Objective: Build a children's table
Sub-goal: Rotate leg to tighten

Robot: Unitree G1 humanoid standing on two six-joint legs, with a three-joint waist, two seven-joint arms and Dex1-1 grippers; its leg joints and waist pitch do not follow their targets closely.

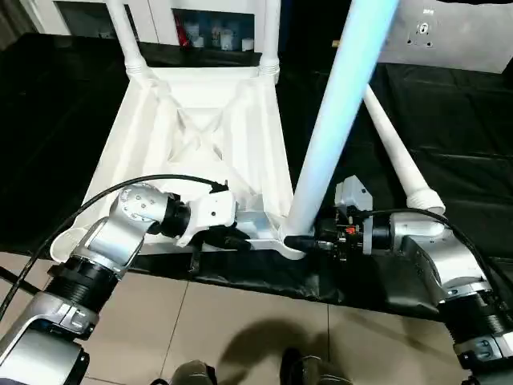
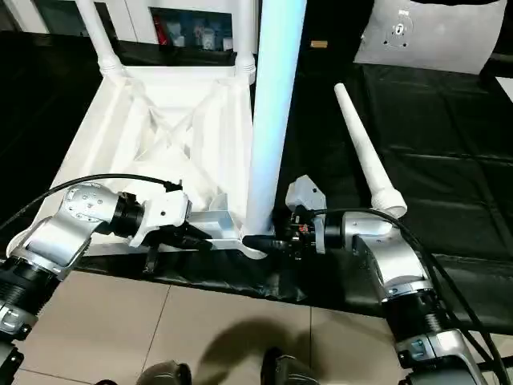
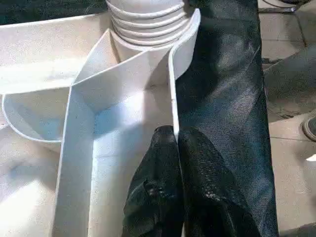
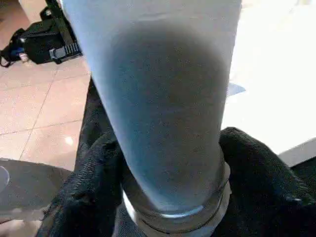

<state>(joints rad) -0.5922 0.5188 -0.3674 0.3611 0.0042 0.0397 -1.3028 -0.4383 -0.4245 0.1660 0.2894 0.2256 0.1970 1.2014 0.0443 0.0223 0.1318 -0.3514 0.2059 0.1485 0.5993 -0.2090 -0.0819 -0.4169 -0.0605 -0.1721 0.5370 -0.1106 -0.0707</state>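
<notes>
Pinched together, your left gripper's [image 3: 177, 148] jaws clamp the thin side wall of the upturned table top [image 1: 200, 128] close to its near corner, while your right gripper's [image 4: 168, 163] jaws sit spread on either side of the upright leg [image 1: 337, 120] just above its ribbed foot, black fingers [image 4: 261, 177] hugging the tube. You have both forearms reaching in level from opposite sides, wrists turned inward so the two grippers face each other across that near corner. Count four legs: one standing at the near corner, two [image 1: 124, 32] rising from the far corner sockets, and one loose leg [image 2: 365, 152] lying flat on the black mat [image 1: 449, 128] to the right of the top.
</notes>
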